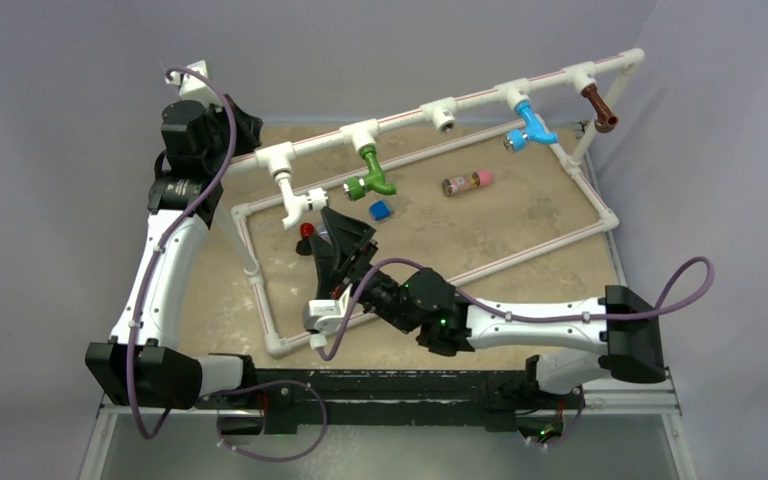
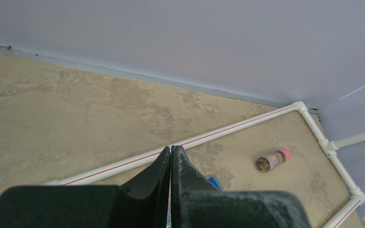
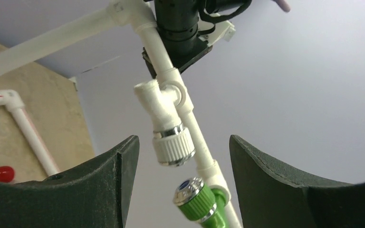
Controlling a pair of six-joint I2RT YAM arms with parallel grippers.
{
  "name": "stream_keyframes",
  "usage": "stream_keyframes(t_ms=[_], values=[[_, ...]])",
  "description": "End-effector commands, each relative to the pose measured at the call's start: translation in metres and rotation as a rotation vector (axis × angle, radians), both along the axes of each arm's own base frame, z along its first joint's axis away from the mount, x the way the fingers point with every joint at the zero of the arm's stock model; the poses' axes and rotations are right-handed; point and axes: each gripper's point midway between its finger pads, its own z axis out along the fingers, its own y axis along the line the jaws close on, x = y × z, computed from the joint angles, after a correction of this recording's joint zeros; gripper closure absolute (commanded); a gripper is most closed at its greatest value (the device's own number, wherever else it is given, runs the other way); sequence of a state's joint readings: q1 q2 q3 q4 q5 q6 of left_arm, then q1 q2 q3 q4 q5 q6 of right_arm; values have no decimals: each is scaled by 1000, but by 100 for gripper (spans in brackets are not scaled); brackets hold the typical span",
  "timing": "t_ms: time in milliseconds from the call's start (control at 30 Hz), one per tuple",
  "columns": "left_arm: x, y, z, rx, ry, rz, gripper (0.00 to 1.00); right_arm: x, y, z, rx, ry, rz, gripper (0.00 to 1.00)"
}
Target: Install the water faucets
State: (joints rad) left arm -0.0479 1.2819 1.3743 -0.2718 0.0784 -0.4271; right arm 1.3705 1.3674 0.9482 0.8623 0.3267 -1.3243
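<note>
Jaws spread, our right gripper [image 3: 183,137] faces the white faucet [image 3: 164,123] on the pipe frame [image 3: 38,45]. Our left gripper [image 2: 171,151] is pressed closed.

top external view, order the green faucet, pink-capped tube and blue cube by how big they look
1. green faucet, though it sits higher, nearer the camera, so its lead over the tube is unsure
2. pink-capped tube
3. blue cube, clearly smallest

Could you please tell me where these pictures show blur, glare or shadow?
Top external: even light, sharp, soft shadows on the table. Left wrist: the shut left gripper looks soft up close. Right wrist: the white faucet glints on its metal ring.
</note>
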Motion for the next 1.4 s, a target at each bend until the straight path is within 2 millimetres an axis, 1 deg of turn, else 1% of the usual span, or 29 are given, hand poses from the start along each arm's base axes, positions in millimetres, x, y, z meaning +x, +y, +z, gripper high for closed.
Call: stream_keyframes(t_ms=[0,167,267,433,500,633,667,867,1100,1133,1200,1267,1300,1333,1367], values=[[-6,8,-72,19,227,19,100,5,-1,49,50,-181,-122,29],[-6,9,-71,19,227,20,100,11,11,51,30,-231,-173,29],[-7,8,-72,16,229,17,100,12,26,43,-11,-216,-147,29],[-6,8,-73,16,230,15,100,16,37,42,-10,-200,-130,29],[-6,8,-72,15,230,16,100,22,42,39,-20,-183,-135,29],[-7,9,-72,17,229,19,100,36,48,34,-32,-156,-155,32],[-7,9,-72,16,229,19,100,39,48,35,-31,-152,-159,33],[-6,10,-72,11,231,18,100,59,48,24,-46,-119,-187,38],[-6,11,-72,2,230,16,100,67,52,15,-44,-95,-189,48],[-6,11,-72,1,230,15,100,69,52,14,-43,-92,-194,50],[-6,12,-71,0,229,17,100,71,53,14,-38,-87,-200,59],[-6,12,-72,1,231,17,100,72,53,15,-27,-81,-206,70],[-6,12,-72,1,230,17,100,73,53,16,-22,-76,-207,79],[-6,13,-73,1,232,20,100,73,53,16,-15,-71,-209,83],[-6,13,-72,1,230,20,100,74,52,17,-3,-64,-216,91]])
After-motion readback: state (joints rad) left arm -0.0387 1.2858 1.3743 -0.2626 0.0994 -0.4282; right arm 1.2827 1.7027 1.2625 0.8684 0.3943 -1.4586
